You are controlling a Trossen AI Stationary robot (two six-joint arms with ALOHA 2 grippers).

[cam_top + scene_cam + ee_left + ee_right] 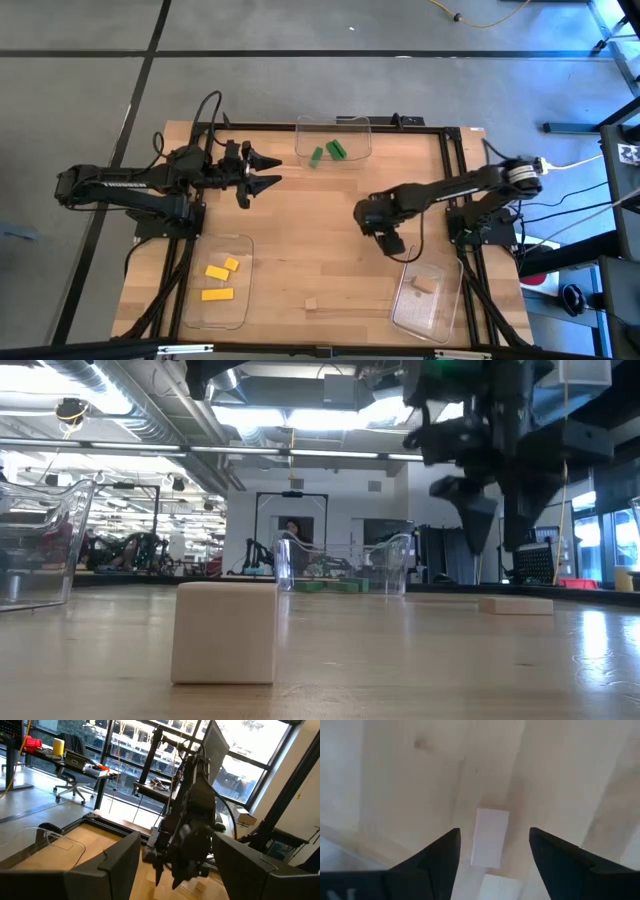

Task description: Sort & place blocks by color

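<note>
Looking straight down, my table carries 3 clear trays: 1 at the far edge holding green blocks, 1 by the near left corner holding 3 yellow blocks, and 1 by the near right corner holding 1 tan block. My left gripper waits above the table's left part, near the far edge, jaws spread and empty; its wrist camera looks across at my right arm, which the overhead view shows only from above. My right gripper hovers right of the table's middle, just off that tray's far edge, fingers parted and holding nothing. Its wrist camera shows what lies under it: a tan block on bare wood between my fingertips, not touched by either one. Another tan block sits near the near edge; the table-level camera shows it large and upright.
</note>
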